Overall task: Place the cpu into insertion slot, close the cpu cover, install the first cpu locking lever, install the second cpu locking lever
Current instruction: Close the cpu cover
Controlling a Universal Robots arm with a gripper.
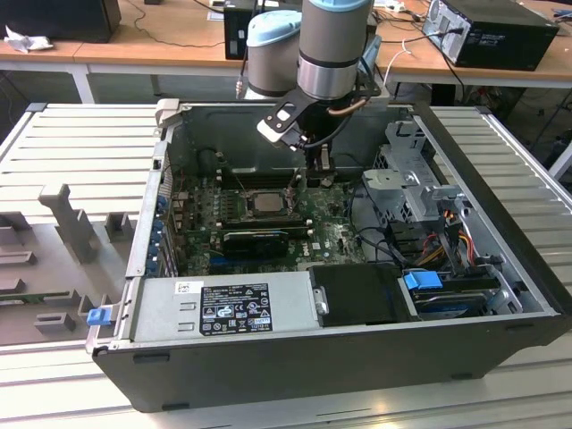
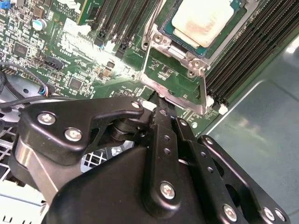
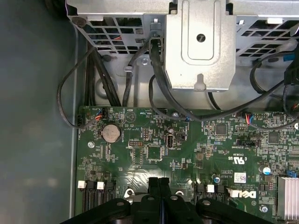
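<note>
The cpu (image 2: pixel 202 19), with a smeared silver face, sits in the insertion slot (image 1: pixel 265 202) on the green motherboard. The cpu cover (image 2: pixel 164 41), a grey metal frame, lies around the chip's edge. A thin metal locking lever rod (image 2: pixel 180 99) runs along the socket's near side. My gripper (image 2: pixel 161 103) is shut, its two black fingers pressed together with nothing between them. Their tips rest at that rod, just outside the socket. In the exterior view the gripper (image 1: pixel 319 170) hangs inside the case, to the right of the socket. In the first wrist view the gripper (image 3: pixel 159 181) points at the board.
Black memory slots (image 2: pixel 243 60) flank the socket. A black graphics card (image 1: pixel 255 239) lies in front of it, a power supply (image 1: pixel 228 308) nearer still. A metal drive cage (image 1: pixel 411 183) and black cables (image 3: pixel 117 74) stand at the exterior view's right. Case walls enclose everything.
</note>
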